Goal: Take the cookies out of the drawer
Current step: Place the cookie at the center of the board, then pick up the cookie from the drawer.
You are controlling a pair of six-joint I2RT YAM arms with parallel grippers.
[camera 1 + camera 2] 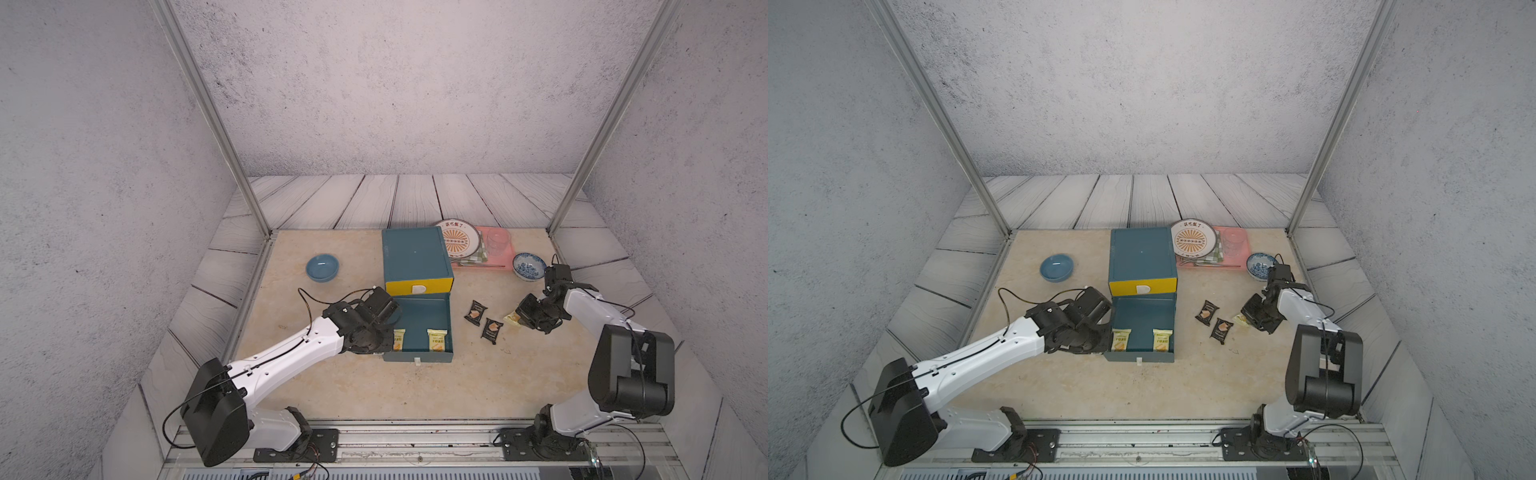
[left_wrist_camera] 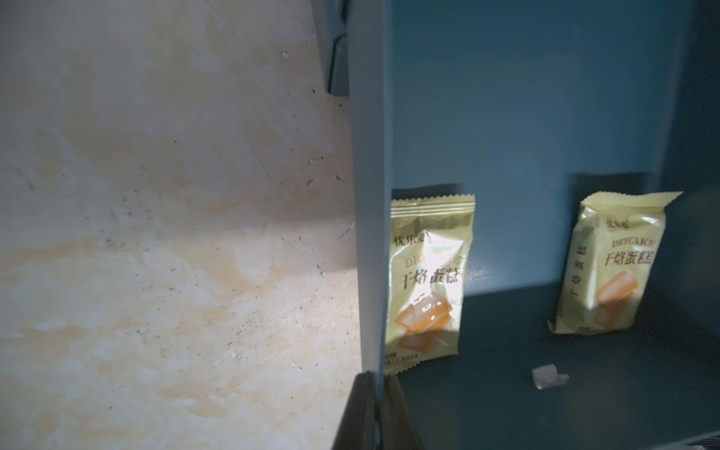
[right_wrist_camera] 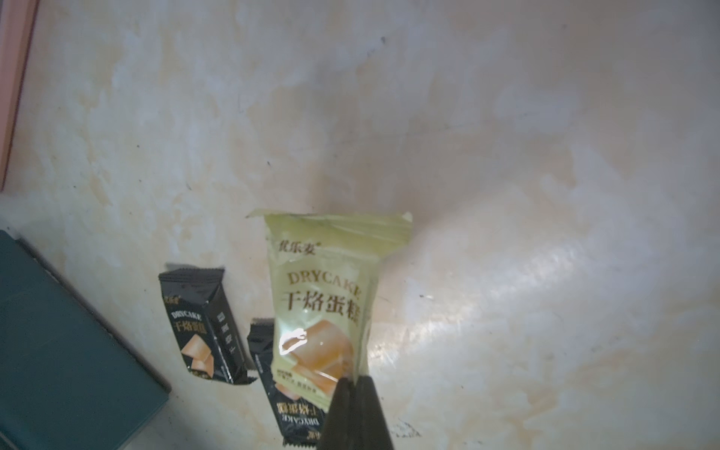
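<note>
Right claw (image 3: 352,380) pinches a glossy, crinkled yellow packet (image 3: 327,296).

Both top views high, angled down, sharing whole table (image 1: 374,382), wrist views close, low

Soft even light, dim wrist views, glare on packet (image 3: 325,304)

In drawer (image 1: 419,316) — two cookies (image 1: 436,339); outside, three
</note>
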